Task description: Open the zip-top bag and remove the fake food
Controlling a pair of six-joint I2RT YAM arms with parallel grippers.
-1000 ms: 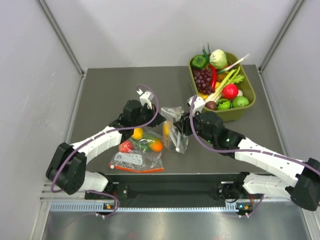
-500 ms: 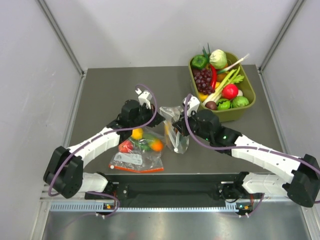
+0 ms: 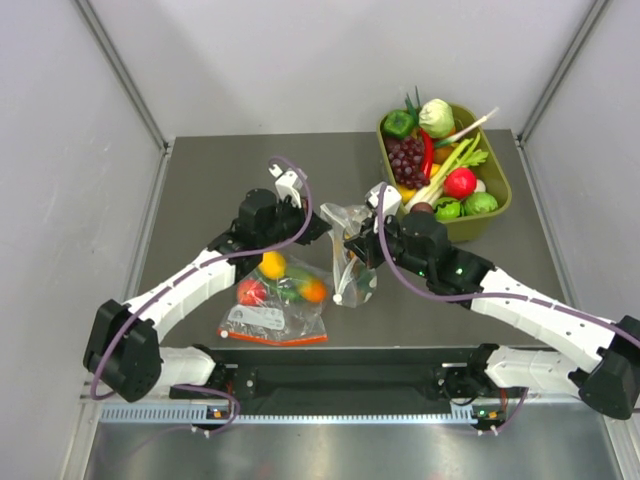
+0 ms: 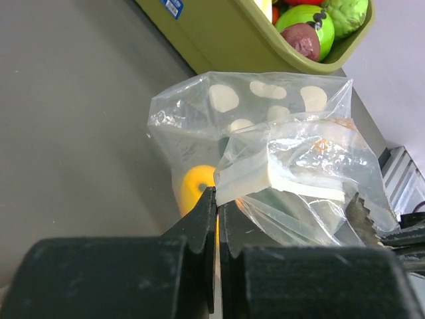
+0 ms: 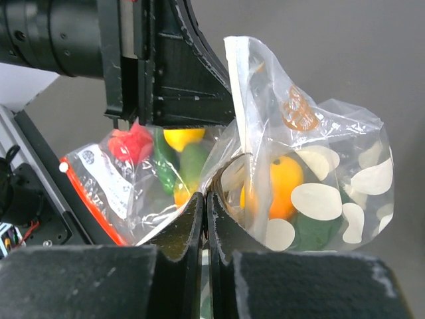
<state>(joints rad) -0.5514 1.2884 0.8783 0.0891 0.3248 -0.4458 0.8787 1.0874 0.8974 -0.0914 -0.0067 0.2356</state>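
The polka-dot zip-top bag [image 3: 352,262] hangs between my two grippers at the table's middle, lifted off the surface. My left gripper [image 3: 316,226] is shut on its top edge from the left [image 4: 217,199]. My right gripper [image 3: 358,243] is shut on the opposite lip [image 5: 204,199]. The bag [image 4: 279,159] holds the yellow mango-like fruit [image 5: 282,186] with an orange end and a dark green cucumber-like piece [image 5: 317,229]. The fruit shows behind my left jaws [image 4: 192,186]. The bag [image 5: 312,173] mouth is pulled slightly apart at its top.
A plain clear bag with a red-orange zip strip [image 3: 275,305] lies front left, holding small round fruits. An olive-green bin [image 3: 445,170] full of toy vegetables stands at the back right, close behind the right arm. It shows in the left wrist view [image 4: 226,40].
Both grippers have risen a little, lifting the polka-dot bag. Its top is stretched between them and it hangs more upright.
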